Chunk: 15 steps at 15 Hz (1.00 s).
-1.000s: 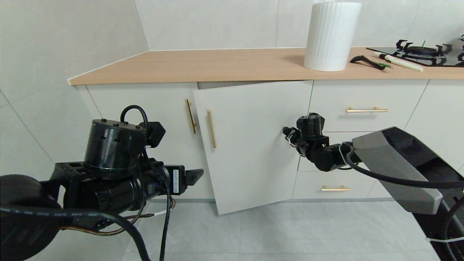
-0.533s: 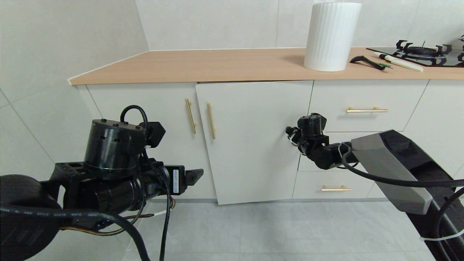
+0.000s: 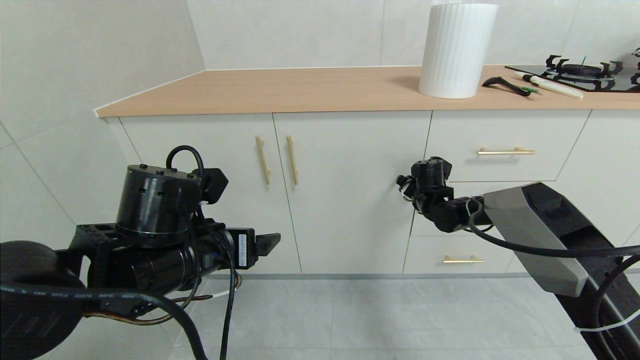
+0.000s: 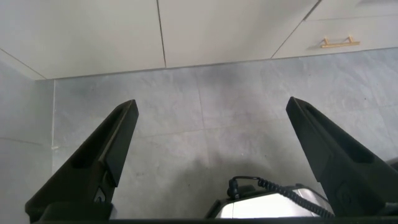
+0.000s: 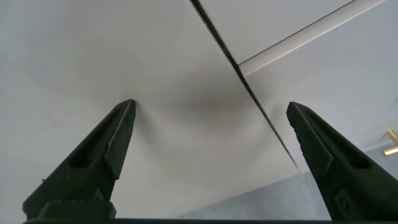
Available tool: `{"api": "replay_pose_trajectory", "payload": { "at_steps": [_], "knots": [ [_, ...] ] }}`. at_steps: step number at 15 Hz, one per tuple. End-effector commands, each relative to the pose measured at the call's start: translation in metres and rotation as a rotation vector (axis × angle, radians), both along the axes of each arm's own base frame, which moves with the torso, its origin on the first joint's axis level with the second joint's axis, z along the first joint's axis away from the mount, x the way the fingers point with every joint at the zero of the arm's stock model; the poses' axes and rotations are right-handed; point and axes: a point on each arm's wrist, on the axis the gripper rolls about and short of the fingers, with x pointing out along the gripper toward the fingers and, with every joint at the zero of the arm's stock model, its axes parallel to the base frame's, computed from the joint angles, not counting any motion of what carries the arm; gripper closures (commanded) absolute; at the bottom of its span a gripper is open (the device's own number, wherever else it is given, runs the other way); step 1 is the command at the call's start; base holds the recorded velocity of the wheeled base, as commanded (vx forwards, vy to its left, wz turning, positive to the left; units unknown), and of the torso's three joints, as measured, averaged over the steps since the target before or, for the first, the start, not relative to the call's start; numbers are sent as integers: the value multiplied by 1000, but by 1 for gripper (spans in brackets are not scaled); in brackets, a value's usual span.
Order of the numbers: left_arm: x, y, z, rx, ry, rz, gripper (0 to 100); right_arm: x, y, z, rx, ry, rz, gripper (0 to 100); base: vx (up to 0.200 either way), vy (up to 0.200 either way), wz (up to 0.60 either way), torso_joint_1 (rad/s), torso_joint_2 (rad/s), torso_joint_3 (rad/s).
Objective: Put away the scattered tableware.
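The white cabinet door [image 3: 350, 190] with a gold handle [image 3: 292, 160] sits flush under the wooden counter [image 3: 280, 90]. My right gripper [image 3: 404, 187] is at the door's right edge, and its open fingers [image 5: 115, 143] face the door panel [image 5: 186, 74] up close with nothing between them. My left gripper [image 3: 267, 242] hangs low in front of the left door, open and empty above the floor tiles [image 4: 205, 130]. On the counter at the right lie a black utensil [image 3: 506, 85] and a white-handled tool [image 3: 549, 86].
A tall white ribbed canister [image 3: 457, 50] stands on the counter beside the utensils. A gas hob [image 3: 585, 72] is at the far right. Drawers with gold handles [image 3: 505, 150] flank the door on the right. A tiled wall closes off the left side.
The right cabinet door swung from ajar to fully shut, with my right gripper following it toward the cabinet. The left arm has not moved.
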Motion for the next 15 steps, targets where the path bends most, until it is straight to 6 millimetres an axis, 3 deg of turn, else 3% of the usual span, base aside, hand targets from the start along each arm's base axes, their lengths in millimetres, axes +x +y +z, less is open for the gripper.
{"api": "replay_pose_trajectory", "payload": {
  "at_steps": [1, 3, 6, 9, 11, 13, 14, 15],
  "knots": [
    [1, 0, 0, 1, 1, 1, 0, 3, -2, -3, 0, -5, -12, 0, 0, 0, 0, 0, 0, 0],
    [1, 0, 0, 1, 1, 1, 0, 3, -2, -1, -1, -2, -13, 0, 0, 0, 0, 0, 0, 0],
    [0, 0, 1, -1, -2, 1, 0, -16, -2, 14, -4, 34, 22, 0, 0, 0, 0, 0, 0, 0],
    [-4, 2, 7, -14, -25, 1, 0, -73, 8, 63, 25, 67, 191, 0, 0, 0, 0, 0, 0, 0],
    [-9, 8, 17, -33, -58, 10, 0, -116, -1, 103, 34, 51, 234, 0, 0, 0, 0, 0, 0, 0],
    [-17, 18, 33, -62, -113, 30, 0, -158, -17, 132, 40, 31, 242, 0, 0, 0, 0, 0, 0, 0],
    [-35, 30, 48, -96, -174, 42, 0, -198, -34, 150, 42, 12, 237, 0, 0, 0, 0, 0, 0, 0],
    [-44, 39, 50, -101, -194, 63, 0, -228, -49, 164, 47, -14, 232, 0, 0, 0, 0, 0, 0, 0]
  ]
}}
